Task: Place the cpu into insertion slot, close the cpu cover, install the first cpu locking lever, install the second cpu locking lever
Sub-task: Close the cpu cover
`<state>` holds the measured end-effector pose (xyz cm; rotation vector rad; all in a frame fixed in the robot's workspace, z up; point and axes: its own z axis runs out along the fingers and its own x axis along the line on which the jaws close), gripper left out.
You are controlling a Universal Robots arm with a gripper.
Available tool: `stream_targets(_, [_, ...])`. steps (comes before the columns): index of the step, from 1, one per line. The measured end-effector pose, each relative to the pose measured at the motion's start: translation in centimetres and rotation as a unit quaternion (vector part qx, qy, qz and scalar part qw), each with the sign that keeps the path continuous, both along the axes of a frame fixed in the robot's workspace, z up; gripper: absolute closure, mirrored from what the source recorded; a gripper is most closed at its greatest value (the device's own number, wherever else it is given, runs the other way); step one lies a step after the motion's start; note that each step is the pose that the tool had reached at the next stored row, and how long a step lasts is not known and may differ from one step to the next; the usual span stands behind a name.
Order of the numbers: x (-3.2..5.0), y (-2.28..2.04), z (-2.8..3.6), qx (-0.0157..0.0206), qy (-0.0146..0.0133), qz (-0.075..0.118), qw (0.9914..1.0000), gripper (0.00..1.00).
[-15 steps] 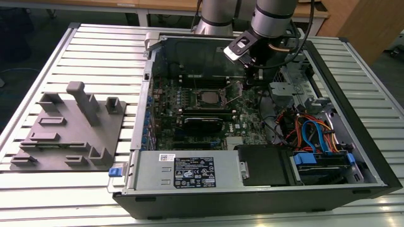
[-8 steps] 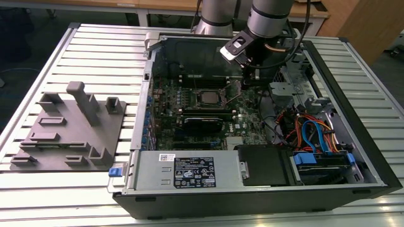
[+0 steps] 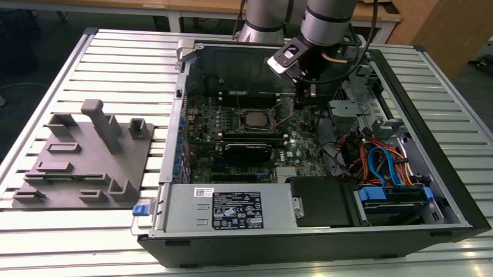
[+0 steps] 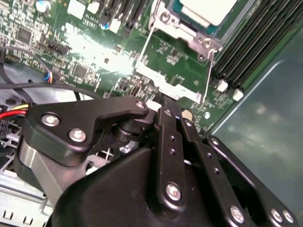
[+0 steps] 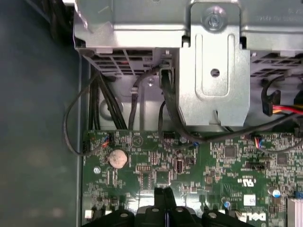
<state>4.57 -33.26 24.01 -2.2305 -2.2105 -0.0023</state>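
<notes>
CPU (image 3: 253, 119) sits in its socket on the motherboard (image 3: 304, 147). You see the gripper (image 4: 163, 101) just beside that socket, fingers pressed together and holding nothing.

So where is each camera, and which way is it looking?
Exterior view: off the arm, high up, looking down into the open black computer case on the slatted metal table; grey robot arm and black gripper show.
First wrist view: on the wrist, looking past the gripper across the green circuit board to a silvery metal bracket.
Second wrist view: on the wrist, looking along the gripper toward the silver-grey square cpu.
Shared: both wrist views show gripper and board.
</notes>
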Motion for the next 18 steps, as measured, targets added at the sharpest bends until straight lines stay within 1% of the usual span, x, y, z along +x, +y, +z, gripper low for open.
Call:
stream_targets(4, [-0.9, -0.01, 0.0, 0.0, -0.0003, 0.0, 1.0, 0.9])
stream_targets(7, [-1.37, -0.01, 0.0, 0.0001, -0.0006, 0.0, 1.0, 0.9])
stream_targets(10, [-1.43, 0.0, 0.0, 0.0, -0.0006, 0.0, 1.0, 0.9])
stream_targets(12, [-1.87, 0.0, 0.0, 0.0, -0.0006, 0.0, 1.0, 0.9])
stream_targets(18, [-2.01, 0.0, 0.0, 0.0, -0.0006, 0.0, 1.0, 0.9])
